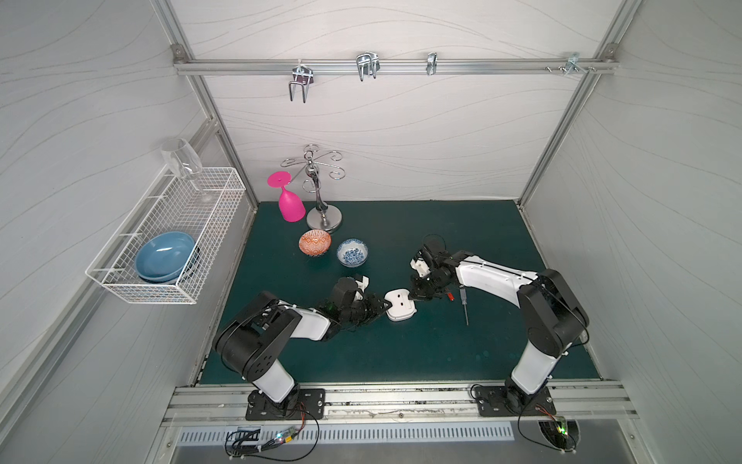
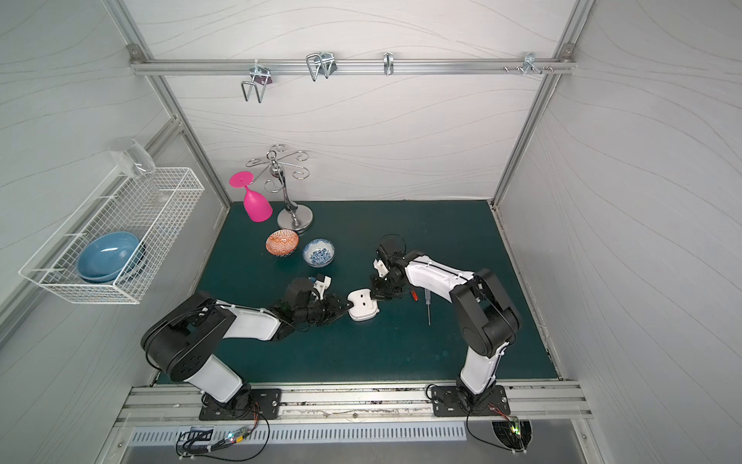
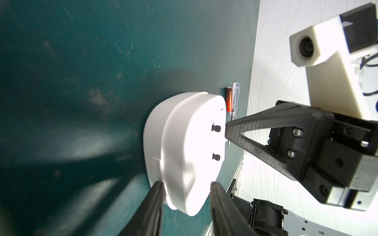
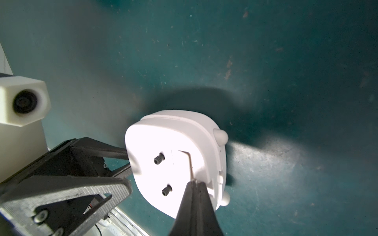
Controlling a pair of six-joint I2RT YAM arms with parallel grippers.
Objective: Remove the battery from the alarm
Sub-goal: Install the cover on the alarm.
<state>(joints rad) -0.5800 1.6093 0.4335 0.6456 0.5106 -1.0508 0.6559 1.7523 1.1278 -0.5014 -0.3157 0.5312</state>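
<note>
Clamping the alarm [image 3: 184, 153] by the edge nearest the left arm, the left fingers [image 3: 155, 206] straddle the white body, one on each side of it. The alarm's plain back faces upward in both top views [image 1: 399, 305] [image 2: 363, 305].

The right fingers [image 4: 204, 204] are clenched, tip against tip. The joined tips touch the alarm's back at the seam of the compartment cover, on the edge opposite the left fingers. Two dark knobs [image 4: 159, 159] stand on the back between the two sets of fingers.

The battery [image 3: 290, 100] is outside the alarm. It lies on the desk [image 1: 401, 353] to the alarm's right, just beside the clear handle of a screwdriver [image 1: 465, 307] and parallel to it, below the right forearm.

A wide stretch of green desk lies between the alarm and the front edge. An orange bowl [image 1: 315, 242] and a blue bowl [image 1: 352, 252] stand behind the alarm, well apart from it.
</note>
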